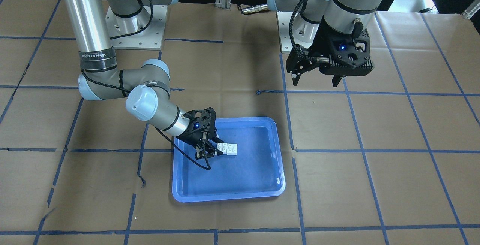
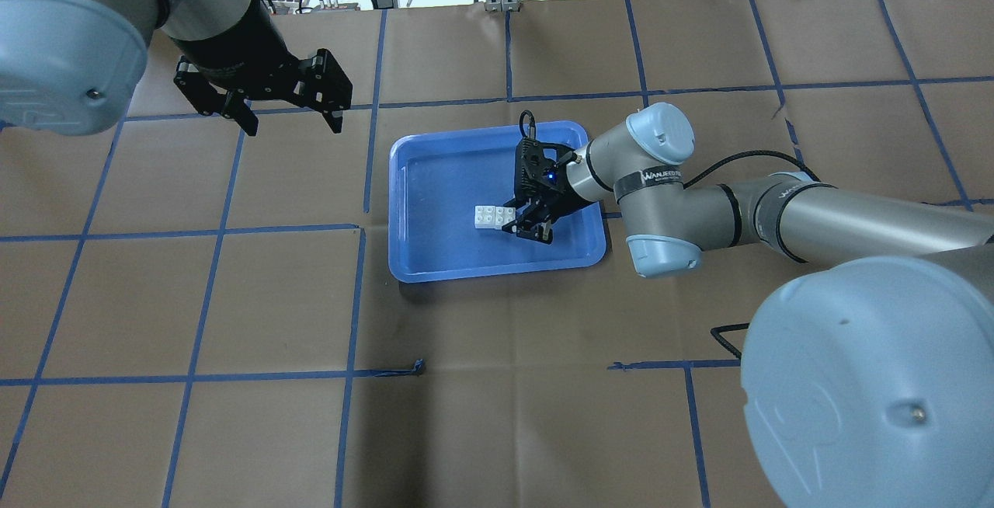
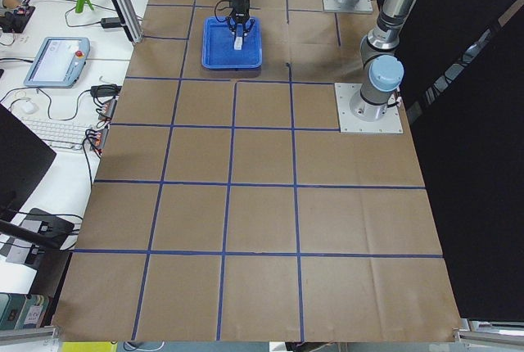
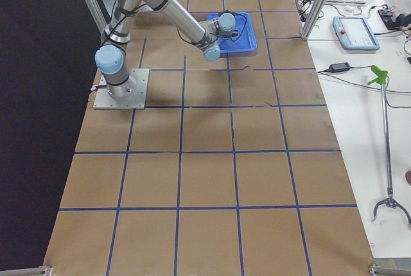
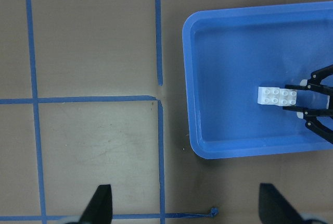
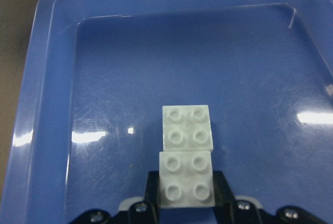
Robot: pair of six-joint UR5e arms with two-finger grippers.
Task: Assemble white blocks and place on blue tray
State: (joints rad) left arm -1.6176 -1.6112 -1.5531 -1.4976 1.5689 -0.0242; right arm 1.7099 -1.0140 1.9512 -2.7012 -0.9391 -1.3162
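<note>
Two white blocks (image 6: 186, 130) lie joined end to end on the floor of the blue tray (image 6: 130, 52). My right gripper (image 6: 186, 193) reaches low into the tray, its jaws closed against both sides of the nearer block. The blocks (image 1: 227, 148) and tray (image 1: 225, 196) also show in the front view, with the right gripper (image 1: 216, 149) at their end. My left gripper (image 2: 287, 116) is open and empty, held high over the table away from the tray (image 2: 435, 205). Its wrist view shows the blocks (image 5: 277, 95) in the tray (image 5: 229, 52).
The table is covered in brown paper with a blue tape grid (image 2: 357, 298). The right arm's wrist (image 2: 660, 189) hangs beside the tray's edge. Arm bases (image 1: 135, 24) stand at the robot's side of the table. Desks with a keyboard and pendant (image 3: 57, 57) lie beyond the table's edge.
</note>
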